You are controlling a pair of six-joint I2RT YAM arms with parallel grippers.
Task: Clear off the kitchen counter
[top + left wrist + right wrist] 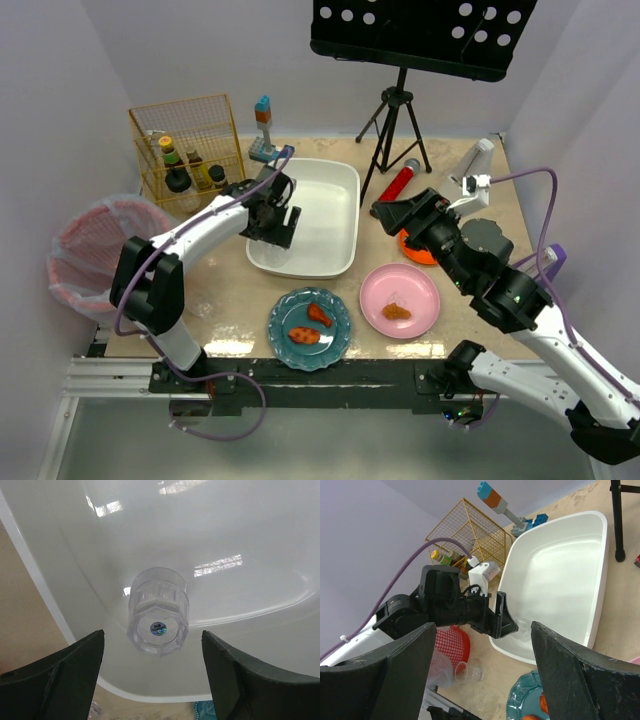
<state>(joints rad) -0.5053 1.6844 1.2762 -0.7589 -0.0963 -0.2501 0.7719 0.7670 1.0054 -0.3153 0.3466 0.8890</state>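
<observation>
Kitchen counter (235,295): beige slab spanning the whole workspace, still carrying most of its load; not near cleared, by my reading. White tub (325,200) sits centre-left on it, just right of a wire basket (190,150) of bottles. Left gripper (152,636) hangs over the tub's near-left corner, fingers spread wide and touching nothing; right gripper (481,627) is raised above the counter's right side, likewise spread with nothing between its fingers, aimed toward the left arm. Teal plate (309,328) and pink plate (399,300) lie at the near edge, each with food on it. A clear glass (159,612) lies inside the tub between the left fingers but apart from both; it stands on the tub floor. A second clear cup (468,673) lies on the counter outside the tub's near-left corner. Risks: the glass could tip over if a lifting finger clips it; the grippers are near enough to collide if both reach centre; food could slide off a tilted plate; the outer cup could be nudged off the edge.
</observation>
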